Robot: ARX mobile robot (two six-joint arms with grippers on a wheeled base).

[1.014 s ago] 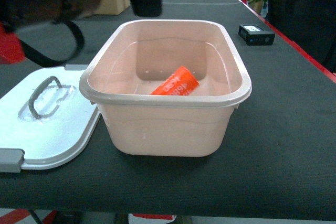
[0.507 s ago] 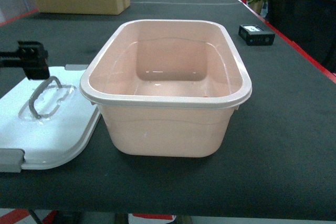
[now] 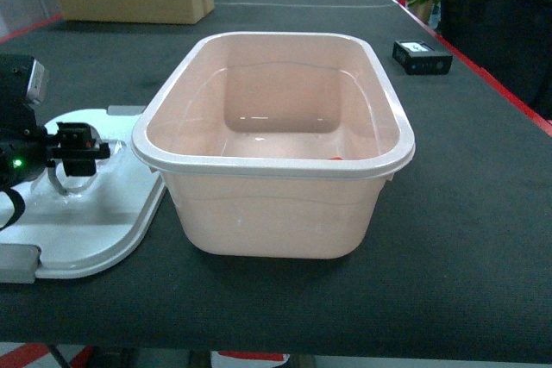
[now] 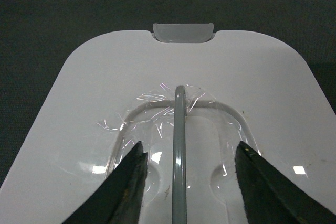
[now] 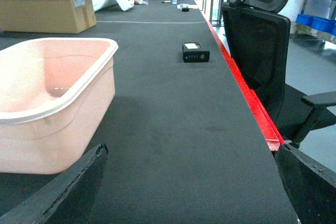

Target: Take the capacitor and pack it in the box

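- left gripper hangs over the white lid at far left, jaws spread either side of its raised grey handle, not touching it.
- pink box sits mid-table beside the lid; only an orange sliver shows inside.
- right gripper spread wide, near the box's right.

Pink box open at table centre; white lid flat beside its left wall; left tool over lid's handle.
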